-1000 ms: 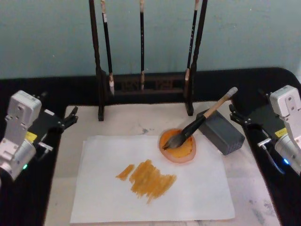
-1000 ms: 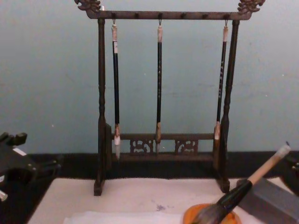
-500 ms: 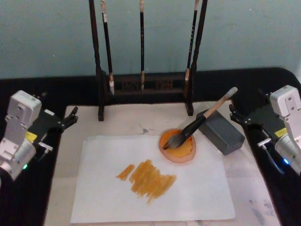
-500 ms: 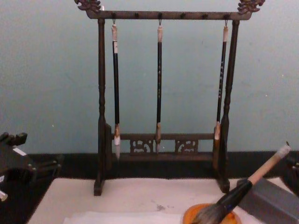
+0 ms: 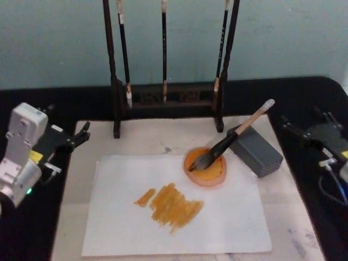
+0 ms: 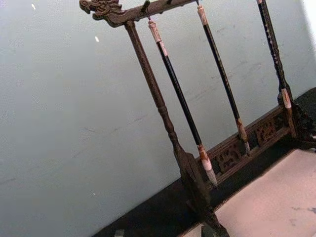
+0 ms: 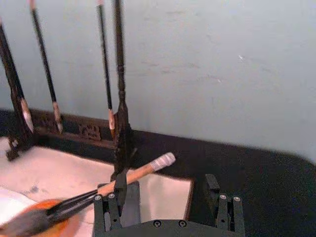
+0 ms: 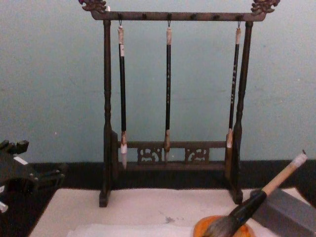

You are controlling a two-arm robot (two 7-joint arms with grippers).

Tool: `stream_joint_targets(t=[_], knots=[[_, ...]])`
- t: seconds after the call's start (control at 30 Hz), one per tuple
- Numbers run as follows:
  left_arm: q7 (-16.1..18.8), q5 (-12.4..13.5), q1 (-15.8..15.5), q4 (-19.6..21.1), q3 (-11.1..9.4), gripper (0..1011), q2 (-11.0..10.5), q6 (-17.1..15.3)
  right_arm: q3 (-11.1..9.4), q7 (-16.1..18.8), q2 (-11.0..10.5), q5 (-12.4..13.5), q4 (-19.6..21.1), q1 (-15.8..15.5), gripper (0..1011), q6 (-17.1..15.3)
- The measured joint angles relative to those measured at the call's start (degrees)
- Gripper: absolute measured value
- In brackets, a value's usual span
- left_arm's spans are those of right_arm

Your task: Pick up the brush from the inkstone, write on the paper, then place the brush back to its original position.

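Observation:
The brush (image 5: 229, 142) lies slanted, its dark bristles in the round orange inkstone (image 5: 215, 175) and its tan handle propped on a grey block (image 5: 260, 156). The white paper (image 5: 228, 217) lies flat in front, touching the inkstone, and carries orange-brown strokes. My right gripper (image 5: 300, 124) hovers open to the right of the block, apart from the brush. In the right wrist view its fingers (image 7: 107, 207) stand wide apart, with the brush (image 7: 123, 180) beyond them. My left gripper (image 5: 80, 136) stays open at the mat's left edge, holding nothing.
A dark wooden rack (image 5: 166, 98) with three thin hanging brushes stands at the back of the pale mat (image 5: 147, 141). A teal wall rises behind it. Black table surface surrounds the mat on both sides.
My right arm has drawn back to the right, away from the block and brush handle. The left arm, brush, inkstone and paper have not moved.

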State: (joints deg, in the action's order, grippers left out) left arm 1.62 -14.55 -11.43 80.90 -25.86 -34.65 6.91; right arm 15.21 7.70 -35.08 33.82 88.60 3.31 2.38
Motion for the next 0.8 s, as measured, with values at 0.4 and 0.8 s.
stream_joint_targets(t=[0.4,0.8], knots=[[0.0,0.0,0.0,0.0,0.0,1010,0.0,0.0,-12.32,5.8,5.27,28.05,0.15,-7.33,1000,-12.29],[0.0,0.0,0.0,0.0,0.0,1010,0.0,0.0,-12.83,11.29,8.5,40.28,-7.77,-2.05,1000,-17.51]])
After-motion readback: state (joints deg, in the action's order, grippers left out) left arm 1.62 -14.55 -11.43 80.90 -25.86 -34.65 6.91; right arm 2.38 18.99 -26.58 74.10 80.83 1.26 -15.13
